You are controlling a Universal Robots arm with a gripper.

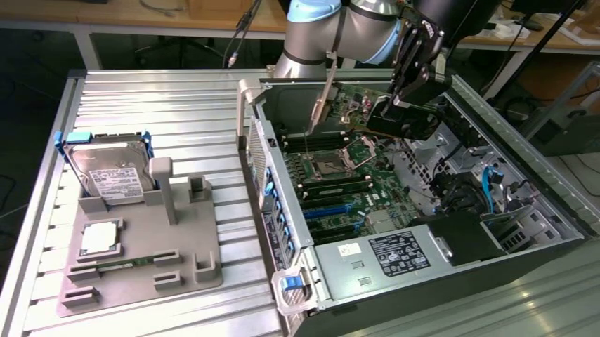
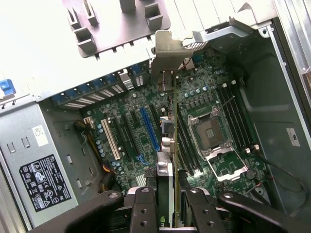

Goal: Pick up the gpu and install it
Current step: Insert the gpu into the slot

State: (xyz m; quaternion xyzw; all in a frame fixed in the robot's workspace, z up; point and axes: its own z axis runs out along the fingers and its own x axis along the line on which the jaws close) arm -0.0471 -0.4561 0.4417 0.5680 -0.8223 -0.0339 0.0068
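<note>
The gpu (image 2: 165,172) sits clamped edge-down in the gripper (image 2: 170,196) above the motherboard (image 2: 131,141) inside the case (image 1: 549,175); risk: tilt or offset misses the 1 blue slot (image 2: 149,128), jamming its bracket (image 2: 167,63).

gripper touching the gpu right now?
Touching. Wrist view: the gripper clamps the gpu edge-on, a finger against each face, no gap.

A graphics card (image 2: 166,167) is gripped edge-on in the claw (image 2: 170,201) over an open computer case (image 2: 272,97). With the card's metal bracket (image 2: 167,53) taken as twelve o'clock from the claw, a blue slot (image 2: 149,128) is seen at eleven, the processor socket (image 2: 214,131) at one, and a labelled power supply (image 2: 43,182) at nine.
</note>
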